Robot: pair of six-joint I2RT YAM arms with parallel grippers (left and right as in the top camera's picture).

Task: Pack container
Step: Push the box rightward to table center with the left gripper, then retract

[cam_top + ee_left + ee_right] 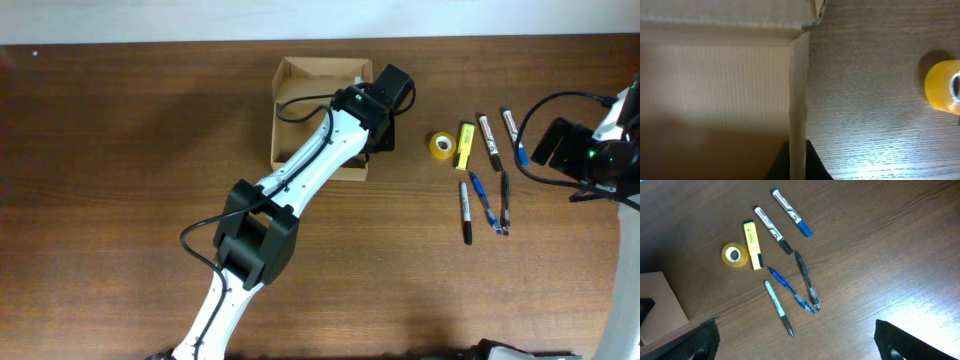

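We find no legible text on this desk: print on the yellow highlighter [753,245], the black-tipped marker [771,229] and the blue-tipped marker [790,211] is too small to read.

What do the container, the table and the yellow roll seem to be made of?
The container: tan corrugated cardboard, matte; fine parallel ribs show on its inner face.
The table: dark wood or a wood-look laminate, slightly glossy; grain lines and a light glare show.
The tape roll: probably yellow plastic tape, smooth, around a pale core.
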